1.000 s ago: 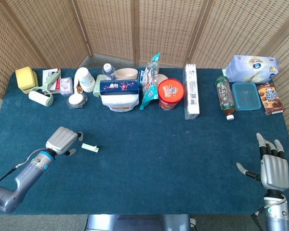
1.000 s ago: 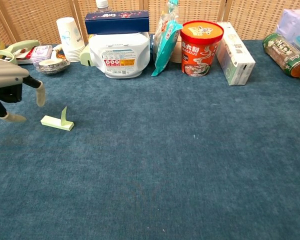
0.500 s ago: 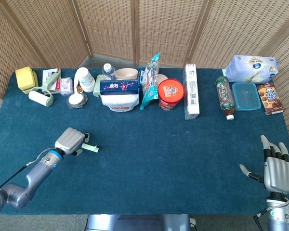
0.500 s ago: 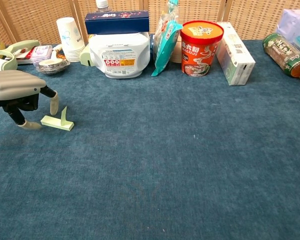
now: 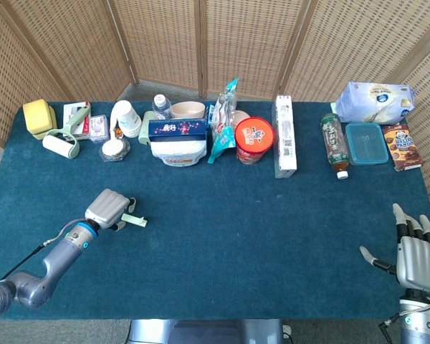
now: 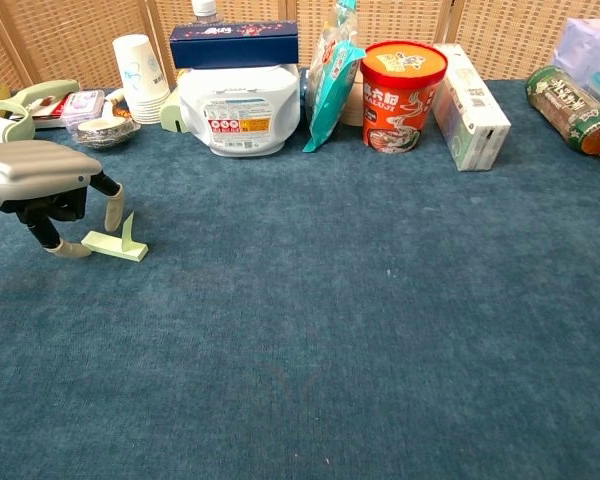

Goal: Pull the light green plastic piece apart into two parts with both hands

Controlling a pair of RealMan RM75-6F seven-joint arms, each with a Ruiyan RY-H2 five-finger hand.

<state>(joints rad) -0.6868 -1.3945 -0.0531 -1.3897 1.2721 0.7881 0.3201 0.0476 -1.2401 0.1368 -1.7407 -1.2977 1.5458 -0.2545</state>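
The light green plastic piece [image 5: 135, 219] [image 6: 116, 243] lies flat on the blue cloth at the left, with a thin tab standing up from it. My left hand [image 5: 109, 208] [image 6: 42, 182] hovers over its left end, palm down, fingers [image 6: 112, 211] curled downward on both sides of that end; whether they touch it I cannot tell. My right hand [image 5: 413, 254] stands far off at the table's front right corner, fingers spread and holding nothing. It does not show in the chest view.
Along the back stand a lint roller [image 5: 61, 145], paper cups [image 5: 127, 117], a white tub [image 5: 178, 150] with a blue box on top, a red noodle cup [image 5: 254, 140], a tall white box [image 5: 284, 135], a bottle [image 5: 334, 143] and snack packs [image 5: 375, 101].
My left hand has slid right toward the green piece and now sits over its left end. My right hand has shifted slightly to the right. The piece has not moved.
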